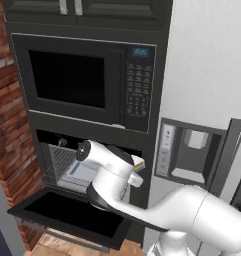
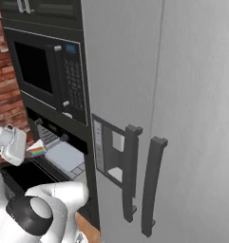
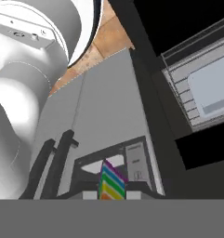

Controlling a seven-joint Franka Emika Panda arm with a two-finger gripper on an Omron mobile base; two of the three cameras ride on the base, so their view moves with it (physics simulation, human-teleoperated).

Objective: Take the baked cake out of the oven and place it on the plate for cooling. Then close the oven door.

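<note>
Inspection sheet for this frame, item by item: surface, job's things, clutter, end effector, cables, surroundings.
Surface: oven door hangs open, dropped flat, its top bare.
Job's things: baked cake, rainbow stripes showing, is out of the oven cavity, in front of it and above the door; the wire rack with a pale tray sits inside. Plate: nothing seen.
Clutter: nothing seen.
End effector: end effector shut on the baked cake.
Cables: nothing seen.
Surroundings: black built-in microwave above the oven; grey fridge with dispenser and dark handles to the right; brick wall to the left; wood floor below.
</note>
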